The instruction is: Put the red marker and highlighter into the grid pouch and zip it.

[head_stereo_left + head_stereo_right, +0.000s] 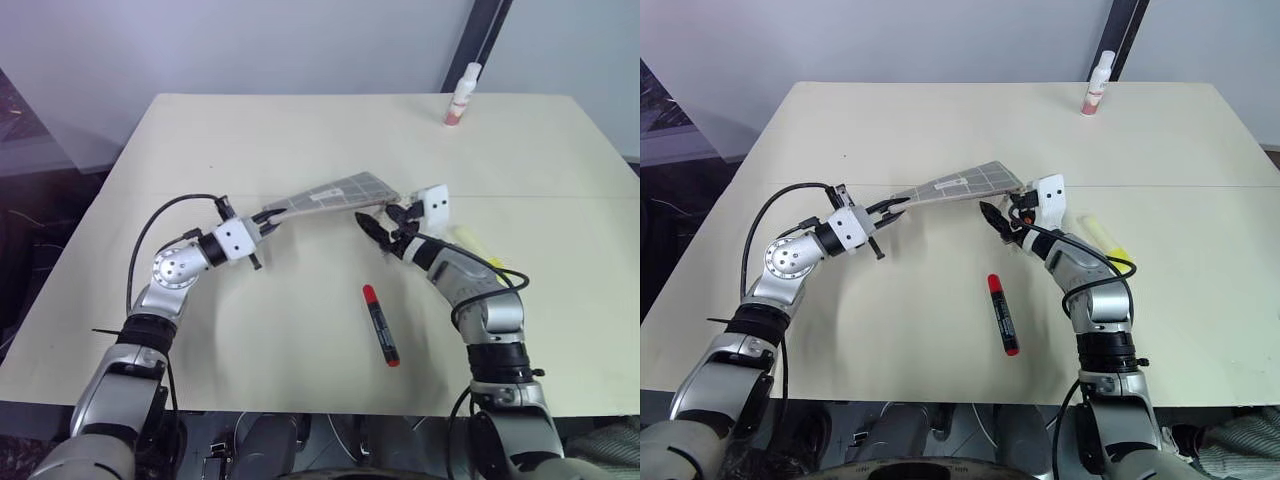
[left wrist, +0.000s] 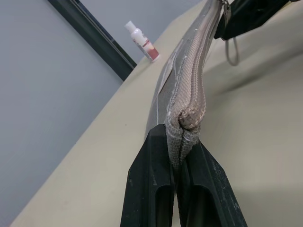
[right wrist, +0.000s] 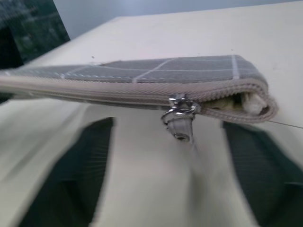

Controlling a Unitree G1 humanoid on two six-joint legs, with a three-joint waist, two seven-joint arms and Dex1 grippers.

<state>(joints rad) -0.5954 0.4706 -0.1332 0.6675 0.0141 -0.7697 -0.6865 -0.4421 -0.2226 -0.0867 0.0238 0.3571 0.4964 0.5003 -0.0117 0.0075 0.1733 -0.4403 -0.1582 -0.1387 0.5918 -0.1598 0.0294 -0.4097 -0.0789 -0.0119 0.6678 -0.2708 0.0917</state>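
The grid pouch hangs above the table between my two grippers, its zipper edge facing me. My left gripper is shut on the pouch's left end. My right gripper is at the pouch's right end, open, with blurred fingers either side of the hanging zipper pull, not touching it. The zipper is shut along most of its length, with a short gap at the right end. The red marker lies on the table below the grippers. The highlighter lies beside my right forearm, partly hidden.
A white-and-pink bottle stands at the far right of the cream table. The table's front edge runs just below the marker. A dark floor lies off the left side.
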